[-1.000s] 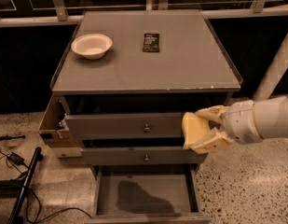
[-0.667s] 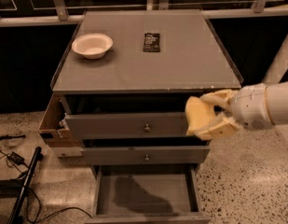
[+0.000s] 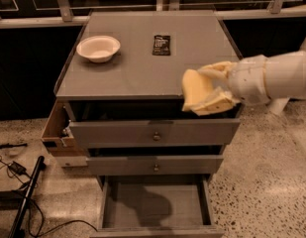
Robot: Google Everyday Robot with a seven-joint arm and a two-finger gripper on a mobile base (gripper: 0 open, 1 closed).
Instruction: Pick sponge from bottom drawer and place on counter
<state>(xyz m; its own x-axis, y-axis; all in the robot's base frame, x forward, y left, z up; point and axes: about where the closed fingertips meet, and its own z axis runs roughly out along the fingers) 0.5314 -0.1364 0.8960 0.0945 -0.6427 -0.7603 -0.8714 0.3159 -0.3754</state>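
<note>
My gripper comes in from the right on a thick white arm and is shut on the pale-yellow sponge. It holds the sponge in the air over the front right edge of the grey counter. The bottom drawer stands pulled out at the bottom of the cabinet, with a bare grey floor and a dark shadow on it.
A white bowl sits at the counter's back left and a black rectangular packet at the back middle. Two wider drawer fronts with round knobs stand slightly out. Black cables lie on the floor at left.
My gripper has risen with the sponge from in front of the upper drawer fronts up to the counter's front right edge.
</note>
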